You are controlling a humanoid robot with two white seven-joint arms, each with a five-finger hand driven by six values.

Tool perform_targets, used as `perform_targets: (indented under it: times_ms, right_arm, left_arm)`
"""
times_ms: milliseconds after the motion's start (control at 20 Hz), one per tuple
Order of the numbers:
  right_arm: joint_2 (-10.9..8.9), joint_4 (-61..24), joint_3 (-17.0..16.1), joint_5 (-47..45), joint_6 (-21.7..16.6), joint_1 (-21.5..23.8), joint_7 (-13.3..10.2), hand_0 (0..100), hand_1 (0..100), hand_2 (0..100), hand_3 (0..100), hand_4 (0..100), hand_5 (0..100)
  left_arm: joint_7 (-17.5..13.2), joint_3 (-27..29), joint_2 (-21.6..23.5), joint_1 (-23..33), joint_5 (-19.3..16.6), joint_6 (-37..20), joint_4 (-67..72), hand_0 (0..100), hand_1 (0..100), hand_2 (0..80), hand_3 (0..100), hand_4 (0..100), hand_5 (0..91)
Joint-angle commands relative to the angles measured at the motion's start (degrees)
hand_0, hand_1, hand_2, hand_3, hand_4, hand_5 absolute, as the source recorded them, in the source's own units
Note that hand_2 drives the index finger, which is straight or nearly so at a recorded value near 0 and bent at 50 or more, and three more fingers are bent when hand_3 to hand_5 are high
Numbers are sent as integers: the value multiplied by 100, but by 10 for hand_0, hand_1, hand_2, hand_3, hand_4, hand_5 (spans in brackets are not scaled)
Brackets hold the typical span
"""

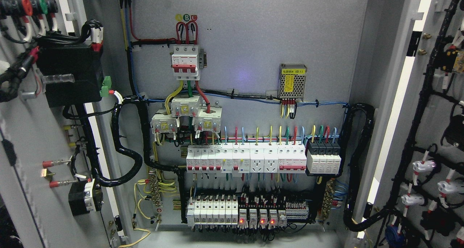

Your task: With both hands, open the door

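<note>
An electrical cabinet stands with both doors swung wide. The left door (25, 139) shows its inner face at the picture's left, with a black box, wiring and red-tipped terminals on it. At the far right the right door (438, 106) also shows its inner side, carrying black cable looms and white lamp sockets. Between them the grey back panel (253, 48) is fully exposed. Neither of my hands nor any arm shows in the head view.
On the panel sit a red-and-white main breaker (185, 62), a metal power supply with a yellow label (292, 82), rows of white breakers (246, 160) and lower modules with red lights (261, 219). Thick black conduit (127, 153) loops to each door.
</note>
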Motion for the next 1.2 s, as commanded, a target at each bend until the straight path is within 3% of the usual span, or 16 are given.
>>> perform_targets:
  times_ms: [0, 150, 250, 301, 401, 501, 651, 801, 952, 1152]
  right_arm:
    - [125, 166, 527, 40, -3, -79, -1, 0, 0, 0, 0, 0, 0]
    - [107, 149, 370, 22, -21, -79, -1, 0, 0, 0, 0, 0, 0]
    - [90, 158, -234, -22, -21, -27, -1, 0, 0, 0, 0, 0, 0]
    - [72, 158, -542, -31, -21, 17, -1, 0, 0, 0, 0, 0, 0]
    - [28, 158, -1052, -39, -12, 114, -1, 0, 0, 0, 0, 0, 0]
    - [-208, 149, -1518, -57, -38, 262, 7, 0, 0, 0, 0, 0, 0]
    - [-735, 27, -1932, -66, -196, 692, 8, 0, 0, 0, 0, 0, 0]
    - [-1140, -412, -2468, -66, -722, 1412, -1, 0, 0, 0, 0, 0, 0]
    - [-1491, -817, -2969, -66, -1626, 2168, -10, 0, 0, 0, 0, 0, 0]
    - [-1712, -1186, -3576, -66, -2831, 3126, -10, 0, 0, 0, 0, 0, 0]
  left_arm:
    - [4, -15, 0, 167, -17, 13, 8, 0, 0, 0, 0, 0, 0]
    - [4, -296, 9, 176, -35, -13, -27, 0, 0, 0, 0, 0, 0]
    - [13, -489, 35, 298, -61, -389, -777, 0, 0, 0, 0, 0, 0]
    - [22, -803, 53, 534, -62, -774, -1392, 0, 0, 0, 0, 0, 0]
    - [101, -1960, 184, 1087, -18, -1670, -2892, 0, 0, 0, 0, 0, 0]
    - [258, -2877, 508, 1641, 0, -2340, -4755, 0, 0, 0, 0, 0, 0]
    - [444, -3258, 905, 1881, -53, -2790, -6588, 0, 0, 0, 0, 0, 0]
    - [339, -3338, 897, 1714, -70, -4078, -6969, 0, 0, 0, 0, 0, 0]
    - [215, -3347, 722, 1556, -350, -5442, -7128, 0, 0, 0, 0, 0, 0]
    - [224, -3224, 370, 1503, -448, -6691, -7610, 0, 0, 0, 0, 0, 0]
